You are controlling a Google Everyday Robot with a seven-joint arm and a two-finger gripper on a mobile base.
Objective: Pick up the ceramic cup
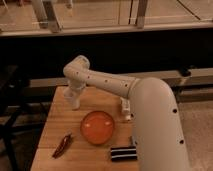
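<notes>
My gripper (pixel 74 100) hangs down from the white arm over the far left part of the wooden table (pixel 55 125). A small pale shape right at its tip looks like the ceramic cup (pixel 75 105). The gripper mostly covers it, and I cannot tell whether the two touch. The cup stands on the table, left of and behind the orange bowl (pixel 98 126).
A slim white bottle (pixel 125 107) stands right of the bowl, close to my arm's large white body (pixel 155 125). A dark red object (pixel 63 145) lies at the front left. A black striped object (pixel 122 152) lies at the front edge. A dark counter runs behind the table.
</notes>
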